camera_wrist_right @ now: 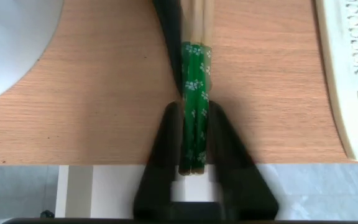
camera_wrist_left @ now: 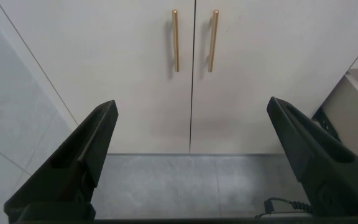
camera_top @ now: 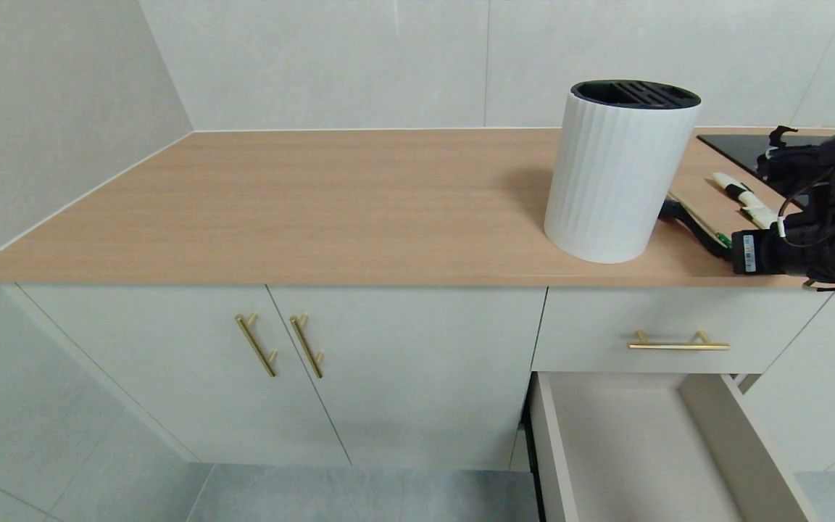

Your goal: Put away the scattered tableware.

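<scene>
A pair of wooden chopsticks (camera_wrist_right: 196, 68) with green flowered ends lies on the wooden countertop (camera_top: 316, 210) near its front edge, to the right of a white ribbed utensil holder (camera_top: 617, 174) with a black slotted top. My right gripper (camera_wrist_right: 194, 118) is shut on the green ends of the chopsticks (camera_top: 700, 223), and it sits at the counter's front right (camera_top: 740, 250). A black-handled utensil (camera_wrist_right: 166, 37) lies right beside the chopsticks. A white knife (camera_top: 744, 197) lies further right. My left gripper (camera_wrist_left: 191, 118) hangs open low down, facing the cabinet doors.
A drawer (camera_top: 555, 449) stands pulled out below the counter at the right, under a shut drawer with a gold handle (camera_top: 678, 344). A black cooktop (camera_top: 736, 145) lies at the back right. Two cabinet doors with gold handles (camera_wrist_left: 176, 40) are shut.
</scene>
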Tool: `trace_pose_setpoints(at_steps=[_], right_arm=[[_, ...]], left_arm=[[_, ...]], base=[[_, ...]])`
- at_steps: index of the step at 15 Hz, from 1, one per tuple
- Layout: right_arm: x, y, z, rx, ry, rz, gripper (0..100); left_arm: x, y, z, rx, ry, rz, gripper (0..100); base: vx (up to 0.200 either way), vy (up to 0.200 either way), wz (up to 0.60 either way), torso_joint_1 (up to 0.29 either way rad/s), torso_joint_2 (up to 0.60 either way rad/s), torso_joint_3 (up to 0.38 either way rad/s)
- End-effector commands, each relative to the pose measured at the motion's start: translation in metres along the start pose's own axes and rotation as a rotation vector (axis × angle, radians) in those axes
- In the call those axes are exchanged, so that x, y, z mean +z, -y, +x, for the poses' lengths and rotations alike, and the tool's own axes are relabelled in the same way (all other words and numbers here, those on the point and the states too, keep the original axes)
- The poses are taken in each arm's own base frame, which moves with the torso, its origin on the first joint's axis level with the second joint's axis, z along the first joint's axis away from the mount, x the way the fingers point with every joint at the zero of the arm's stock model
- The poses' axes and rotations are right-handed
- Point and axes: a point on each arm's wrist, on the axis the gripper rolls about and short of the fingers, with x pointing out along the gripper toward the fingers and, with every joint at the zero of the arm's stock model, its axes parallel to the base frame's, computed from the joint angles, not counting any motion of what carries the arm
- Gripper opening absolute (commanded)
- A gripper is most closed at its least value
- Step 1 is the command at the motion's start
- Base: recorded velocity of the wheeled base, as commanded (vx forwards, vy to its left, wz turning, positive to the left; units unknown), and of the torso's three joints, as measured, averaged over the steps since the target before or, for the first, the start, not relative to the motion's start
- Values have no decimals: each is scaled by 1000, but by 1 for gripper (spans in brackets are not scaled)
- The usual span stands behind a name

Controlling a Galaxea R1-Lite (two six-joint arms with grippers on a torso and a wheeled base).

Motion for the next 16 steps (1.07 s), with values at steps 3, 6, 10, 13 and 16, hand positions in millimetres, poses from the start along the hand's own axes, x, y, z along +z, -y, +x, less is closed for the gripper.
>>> trace_pose_setpoints(at_steps=[3, 6, 10, 13, 16], right_arm=[[6, 4, -16, -7, 40, 6, 0], [8, 4, -24, -8, 54, 9, 0], [5, 6, -67, 4, 116, 28, 0], [-14, 11, -124, 12, 185, 54, 0], [-48, 13, -178, 96, 133, 36, 0]], left_arm=[[0, 0, 0, 0, -1, 0, 100], [0, 0, 0, 0, -1, 0, 100], [0, 0, 0, 0, -1, 0, 100], [0, 0, 0, 0, -1, 0, 100], [0, 0, 0, 0, 1, 0, 100]], base=[[0, 0, 0, 0, 0, 0], [0, 0, 0, 0, 0, 0], [0, 0, 0, 0, 0, 0], [0, 0, 0, 0, 0, 0], [0, 0, 0, 0, 0, 0]])
